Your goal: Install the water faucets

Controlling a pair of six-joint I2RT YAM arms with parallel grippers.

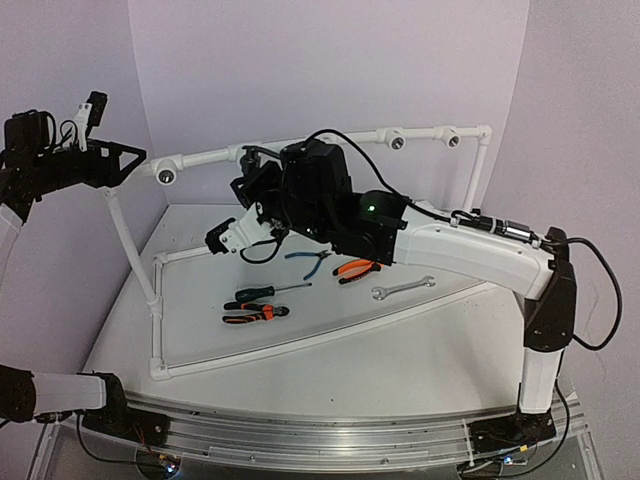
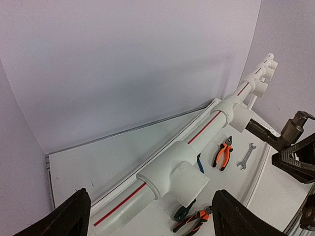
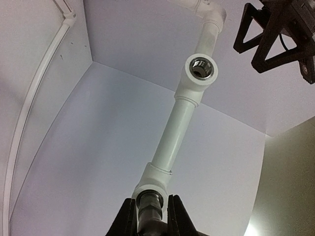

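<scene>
The right gripper [image 3: 150,202] has its two fingers pressed together on the faucet [image 2: 266,132], one on each side of its dark stubby body. Its front end sticks out past the fingertips and meets the mouth of a white tee fitting [image 2: 238,115].

I judge the faucet to be light, rigid and hard, with a smooth rounded surface that could twist or slip under a sideways push. The short body is the place to hold it, not the thin lever (that looks like the weak part). Its end should enter the tee straight, or it may bind.

The tee sits on the raised white pipe [image 3: 170,140] along the far edge of the desk, toward the far-left corner. Further along, the end tee [image 3: 199,71] shows a bare metal-lined opening.

Beyond it, the left gripper [image 2: 150,196] hangs with fingers wide apart beside that end tee, holding nothing and well away from the faucet.
</scene>
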